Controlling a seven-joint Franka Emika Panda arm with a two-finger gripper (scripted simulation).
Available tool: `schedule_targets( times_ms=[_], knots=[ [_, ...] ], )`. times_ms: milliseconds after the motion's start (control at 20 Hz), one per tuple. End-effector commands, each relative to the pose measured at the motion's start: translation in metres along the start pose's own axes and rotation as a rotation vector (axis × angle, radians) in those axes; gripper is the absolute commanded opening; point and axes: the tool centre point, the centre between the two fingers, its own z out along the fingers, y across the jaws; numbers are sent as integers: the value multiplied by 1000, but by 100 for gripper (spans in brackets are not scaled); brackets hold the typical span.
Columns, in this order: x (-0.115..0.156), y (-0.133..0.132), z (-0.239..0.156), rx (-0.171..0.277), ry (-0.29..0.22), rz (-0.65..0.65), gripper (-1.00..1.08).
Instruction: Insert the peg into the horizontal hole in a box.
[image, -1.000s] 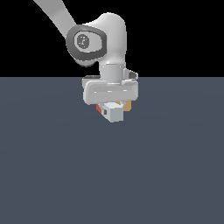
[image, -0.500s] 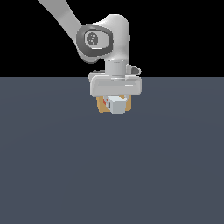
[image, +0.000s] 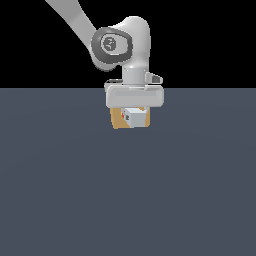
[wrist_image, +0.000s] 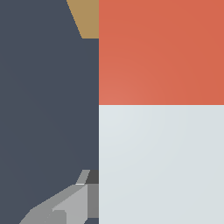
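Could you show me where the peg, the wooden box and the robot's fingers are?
peg (wrist_image: 161, 109): wrist view, where its red and white halves meet.
box (image: 117, 119): exterior view, tan face beside the peg.
fingers (wrist_image: 65, 208): wrist view, grey tip of one finger.

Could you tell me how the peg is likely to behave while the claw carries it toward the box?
The peg looks like a stiff, straight bar, so it probably won't sag. Its flat sides should resist rolling and give the claw a steady hold. Its surface looks smooth, so it might slip or twist if its end catches on the box.
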Motion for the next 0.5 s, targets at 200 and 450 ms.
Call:
schedule_targets(
  times_ms=[200, 450],
  knots=[
    [-1, 2, -2, -5, 0, 0, -100],
    [0, 3, -5, -9, 2, -1, -100]
  ],
)
